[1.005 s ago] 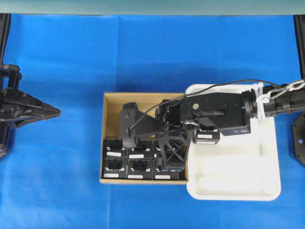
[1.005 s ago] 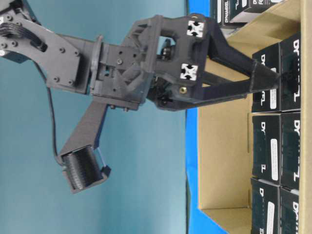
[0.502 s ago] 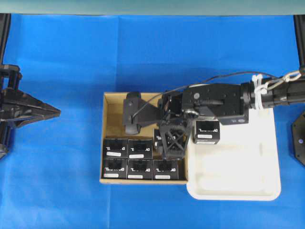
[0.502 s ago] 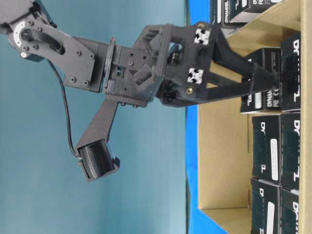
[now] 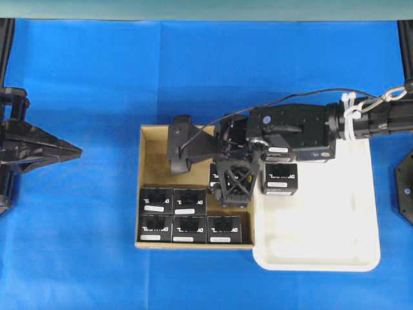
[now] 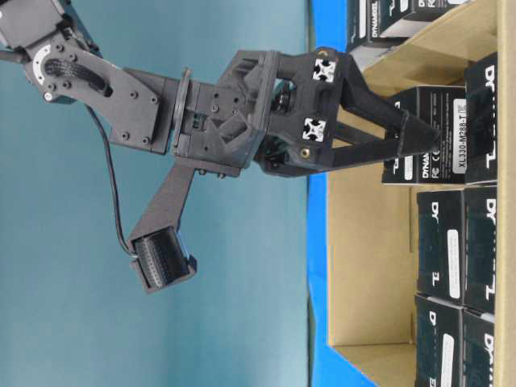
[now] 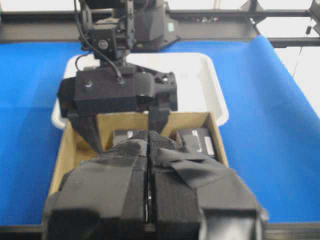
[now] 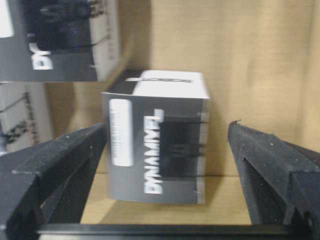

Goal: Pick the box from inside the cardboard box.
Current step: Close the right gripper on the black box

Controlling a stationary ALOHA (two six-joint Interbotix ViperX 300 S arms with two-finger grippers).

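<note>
Blue cloth covers the counter (image 5: 97,77), with a teal wall behind it. On the cloth sits the cardboard box (image 5: 150,158), a shallow brown carton, and touching its right side is a white plastic tray (image 5: 322,239). Five black boxes (image 5: 182,216) with white lettering lie in two rows along the carton's near wall, and another black box (image 5: 280,179) rests in the tray's upper left corner. The right arm reaches across from the right, its hand (image 5: 233,186) pointing down into the carton's right part. In the right wrist view its two padded fingers (image 8: 55,165) stand wide apart with the box (image 8: 157,137) between them, a black cube printed DYNAMIXEL; the left finger is at the box's side, the right one clearly apart from it. From table level this box (image 6: 439,133) looks tilted and raised beside its neighbours. The left hand (image 5: 71,152) waits well apart at the left edge, its fingers closed together on nothing
</note>
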